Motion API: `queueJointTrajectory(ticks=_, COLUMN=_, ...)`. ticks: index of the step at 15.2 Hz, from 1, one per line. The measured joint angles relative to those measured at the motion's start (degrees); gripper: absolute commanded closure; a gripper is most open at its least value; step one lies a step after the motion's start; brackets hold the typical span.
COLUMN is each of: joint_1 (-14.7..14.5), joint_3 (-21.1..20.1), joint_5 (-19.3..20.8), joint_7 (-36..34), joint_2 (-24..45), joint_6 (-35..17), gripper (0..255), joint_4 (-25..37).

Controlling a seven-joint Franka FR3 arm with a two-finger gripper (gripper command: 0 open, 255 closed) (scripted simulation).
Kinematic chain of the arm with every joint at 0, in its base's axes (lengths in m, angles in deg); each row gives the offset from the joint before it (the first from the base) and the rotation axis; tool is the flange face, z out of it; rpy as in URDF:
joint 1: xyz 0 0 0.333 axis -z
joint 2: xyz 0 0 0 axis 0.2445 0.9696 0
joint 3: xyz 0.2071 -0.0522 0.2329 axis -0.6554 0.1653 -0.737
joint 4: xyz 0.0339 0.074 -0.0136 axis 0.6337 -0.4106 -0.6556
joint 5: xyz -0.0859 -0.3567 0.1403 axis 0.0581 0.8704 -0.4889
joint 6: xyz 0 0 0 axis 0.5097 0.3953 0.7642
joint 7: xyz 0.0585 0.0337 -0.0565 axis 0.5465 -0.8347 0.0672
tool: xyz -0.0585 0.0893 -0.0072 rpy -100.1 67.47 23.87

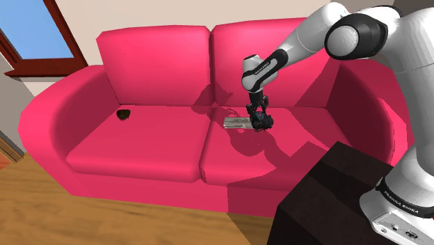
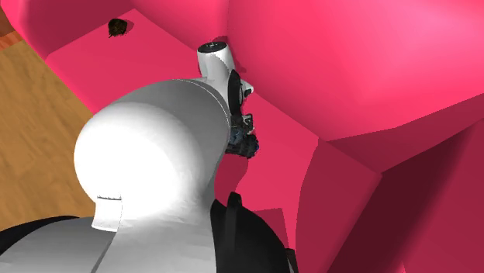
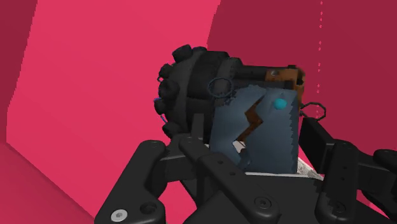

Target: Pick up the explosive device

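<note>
The explosive device (image 3: 203, 89) is a dark, knobby, rounded lump with a blue-grey cracked panel and a brown corner. My black gripper (image 3: 254, 149) is shut on it, one finger on each side. In the shoulder view the gripper (image 1: 259, 117) points down over the right seat cushion of the pink sofa (image 1: 139, 146), with the device (image 1: 263, 125) at its tips, just above or on the cushion. From the second exterior view the device (image 2: 243, 145) shows dark below the hand (image 2: 239, 116), partly hidden by my white arm link.
A flat grey printed sheet (image 1: 236, 122) lies on the cushion beside the device. A small dark object (image 1: 124, 114) sits on the left cushion, also seen far off (image 2: 118, 28). Wooden floor (image 1: 104, 223) lies in front of the sofa, and the dark stand (image 1: 327, 202) is at lower right.
</note>
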Motion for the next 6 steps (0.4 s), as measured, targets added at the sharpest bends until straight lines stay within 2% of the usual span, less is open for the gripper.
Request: queueJointTrajectory(ticks=6, joint_1=-0.2, joint_3=0.0, joint_5=0.0, joint_7=0.2, joint_2=-2.9, joint_6=3.0, gripper=255, joint_4=0.2)
